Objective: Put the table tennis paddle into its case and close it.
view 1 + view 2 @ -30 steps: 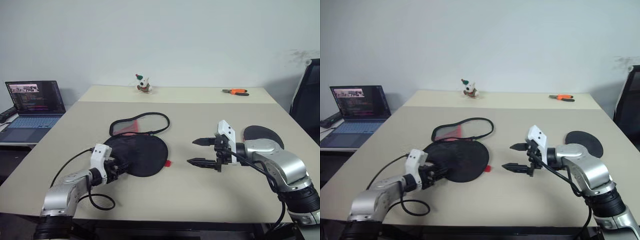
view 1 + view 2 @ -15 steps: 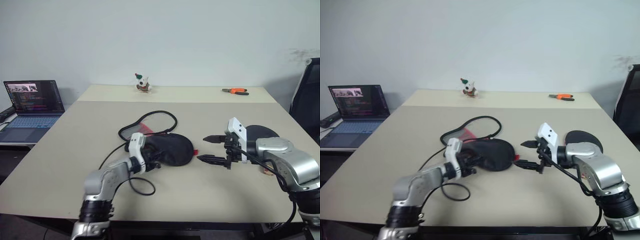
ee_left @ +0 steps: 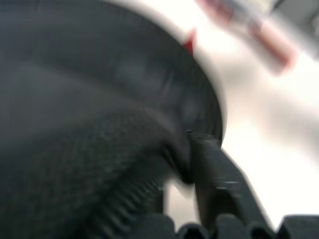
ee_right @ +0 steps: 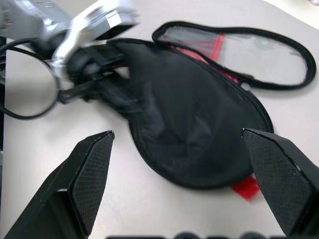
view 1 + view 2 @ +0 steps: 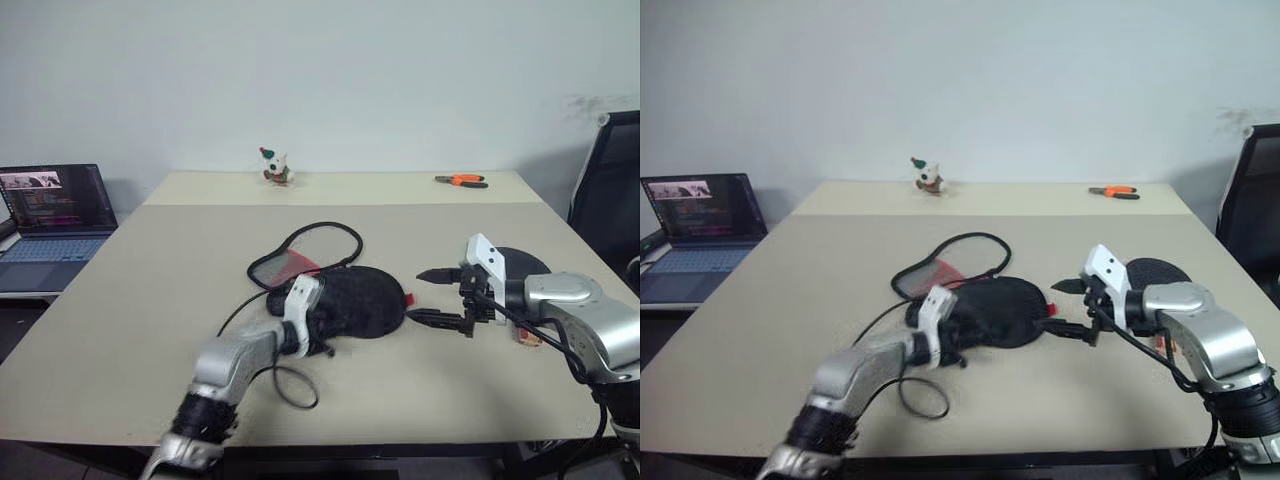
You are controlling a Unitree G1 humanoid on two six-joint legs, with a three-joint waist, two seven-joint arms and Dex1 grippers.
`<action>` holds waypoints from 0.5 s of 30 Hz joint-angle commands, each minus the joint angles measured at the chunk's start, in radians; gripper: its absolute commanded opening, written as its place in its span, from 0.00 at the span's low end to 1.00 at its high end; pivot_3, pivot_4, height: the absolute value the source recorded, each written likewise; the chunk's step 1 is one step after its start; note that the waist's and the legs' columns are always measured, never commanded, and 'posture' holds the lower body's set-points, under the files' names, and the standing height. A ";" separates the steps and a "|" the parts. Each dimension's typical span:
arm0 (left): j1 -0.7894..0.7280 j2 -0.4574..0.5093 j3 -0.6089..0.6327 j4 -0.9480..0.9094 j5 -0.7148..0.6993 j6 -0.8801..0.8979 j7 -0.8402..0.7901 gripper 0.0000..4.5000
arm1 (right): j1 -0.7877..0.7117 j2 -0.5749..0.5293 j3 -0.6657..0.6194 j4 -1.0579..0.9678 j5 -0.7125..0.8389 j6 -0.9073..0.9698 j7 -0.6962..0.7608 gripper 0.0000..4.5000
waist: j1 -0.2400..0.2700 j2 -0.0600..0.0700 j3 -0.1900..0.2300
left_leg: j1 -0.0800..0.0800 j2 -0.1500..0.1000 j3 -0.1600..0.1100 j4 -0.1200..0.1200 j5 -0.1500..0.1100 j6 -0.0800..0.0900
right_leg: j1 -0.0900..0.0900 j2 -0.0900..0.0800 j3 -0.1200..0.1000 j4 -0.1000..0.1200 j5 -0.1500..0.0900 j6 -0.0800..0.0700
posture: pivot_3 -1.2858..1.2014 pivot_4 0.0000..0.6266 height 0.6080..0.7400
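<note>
Beige rectangular tabletop (image 5: 150,300), seen from the head camera.

Case: soft black paddle-shaped fabric pouch (image 5: 362,300) lies flat at centre frame. Its lid flap (image 5: 305,255), a looped black zipper rim around a see-through panel with a red patch, is thrown back toward upper left of the pouch. A small red tab (image 5: 408,298) sticks out at the pouch's right edge.

Left gripper (image 5: 318,325), two black fingers on a white-and-silver wrist, sits at the lower-left edge of the pouch, touching the fabric. In the left wrist view one black finger (image 3: 219,174) presses against bunched black cloth; picture is smeared, so I cannot tell whether it is pinching the fabric or only lying against it.

Right gripper (image 5: 438,296) is right of centre, just beside the pouch's right edge, tips aimed at it but apart from it. Fingers spread wide, nothing between them; the right wrist view shows both fingertips (image 4: 87,169) far apart with the pouch between and beyond.

Table tennis paddle: round black rubber face (image 5: 520,262) lies on the table at right of frame, behind the right forearm, partly hidden by it. A pale handle end (image 5: 528,336) peeks out below the arm.

Far edge: small white figurine (image 5: 271,167), orange-handled pliers (image 5: 461,181). Open laptop (image 5: 50,215) at left edge, on a separate surface.
</note>
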 commanded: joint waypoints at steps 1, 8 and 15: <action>0.085 0.125 -0.046 -0.101 0.068 -0.076 -0.088 0.55 | -0.008 -0.006 -0.022 -0.024 0.010 0.013 -0.017 1.00 | 0.000 0.000 0.000 | 0.001 0.000 0.000 0.000 0.000 0.000 | 0.000 0.000 0.000 0.000 0.000 0.000 | 0.52 0.24 1.00; 0.225 0.259 0.087 -0.208 -0.004 -0.129 -0.184 0.94 | -0.039 0.055 -0.006 0.034 -0.007 0.100 -0.126 1.00 | -0.016 0.000 0.000 | 0.003 0.000 0.002 0.000 -0.002 0.004 | 0.002 0.000 0.002 0.001 0.000 0.000 | 0.52 0.24 1.00; 0.283 0.320 0.310 -0.279 -0.149 -0.178 -0.279 0.94 | -0.073 0.205 -0.082 0.073 0.047 0.340 -0.333 1.00 | -0.010 0.000 0.000 | 0.001 0.002 0.000 -0.001 -0.002 0.004 | 0.000 0.001 -0.001 0.002 -0.001 -0.002 | 0.52 0.24 1.00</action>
